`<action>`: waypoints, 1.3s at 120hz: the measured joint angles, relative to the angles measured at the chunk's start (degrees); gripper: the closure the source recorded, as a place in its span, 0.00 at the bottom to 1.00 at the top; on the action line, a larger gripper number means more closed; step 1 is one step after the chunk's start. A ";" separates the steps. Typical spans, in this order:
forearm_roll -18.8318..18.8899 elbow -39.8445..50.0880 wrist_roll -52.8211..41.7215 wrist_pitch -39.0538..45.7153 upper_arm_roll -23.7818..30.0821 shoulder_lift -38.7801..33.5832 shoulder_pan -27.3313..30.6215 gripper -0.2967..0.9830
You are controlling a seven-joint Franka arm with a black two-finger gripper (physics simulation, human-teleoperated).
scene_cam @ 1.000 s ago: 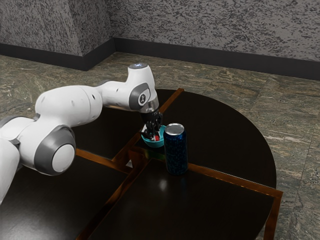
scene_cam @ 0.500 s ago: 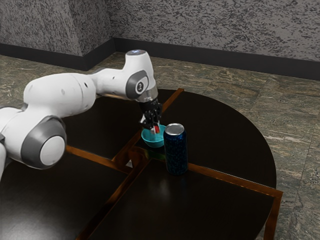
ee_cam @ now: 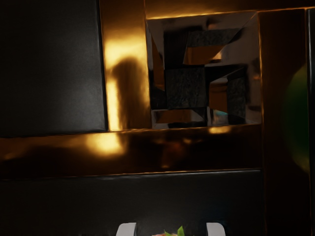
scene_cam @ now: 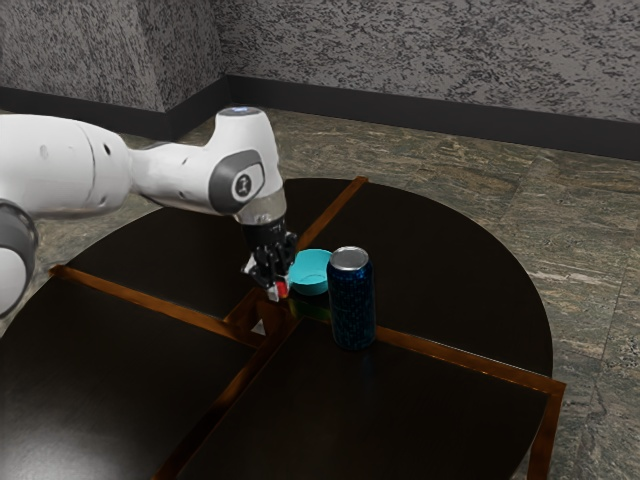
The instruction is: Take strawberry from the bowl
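Red strawberry (scene_cam: 282,289) was hard to make out: the claw (scene_cam: 271,286) masked most of it in the exterior view, and the wrist view's frame cut it off. Visible skin was red, pinkish close up, with a pointed green leaf. Claw pinched it above the counter (scene_cam: 450,260), outside the turquoise bowl (scene_cam: 312,275), at its eight o'clock in the exterior view. Blue can (scene_cam: 352,310), at four o'clock, overlapped the bowl's edge.

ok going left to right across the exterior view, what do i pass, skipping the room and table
White robot arm → gripper holding the strawberry → turquoise bowl → dark blue can
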State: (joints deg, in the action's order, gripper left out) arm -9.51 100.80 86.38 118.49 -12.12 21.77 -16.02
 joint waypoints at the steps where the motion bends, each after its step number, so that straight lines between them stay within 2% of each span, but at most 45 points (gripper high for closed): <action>1: -0.04 0.59 0.00 0.16 0.00 -0.36 -0.10 0.79; 29: -1.21 9.21 0.11 4.26 -0.10 -2.96 -3.09 0.79; 84: -2.38 12.78 0.40 8.14 -0.11 -1.92 -4.57 0.77; 92: -2.41 12.83 0.39 8.68 -0.10 -1.56 -4.80 0.73; 128: -2.43 13.29 0.18 10.20 -0.09 -2.32 -4.48 0.40; 146: -1.86 12.94 0.15 9.30 -3.96 -5.23 -4.30 0.33; 156: 0.27 9.45 -0.64 6.27 -7.29 -7.53 -4.13 0.30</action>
State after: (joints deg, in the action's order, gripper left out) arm -9.24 110.25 85.74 124.76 -19.41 14.24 -20.15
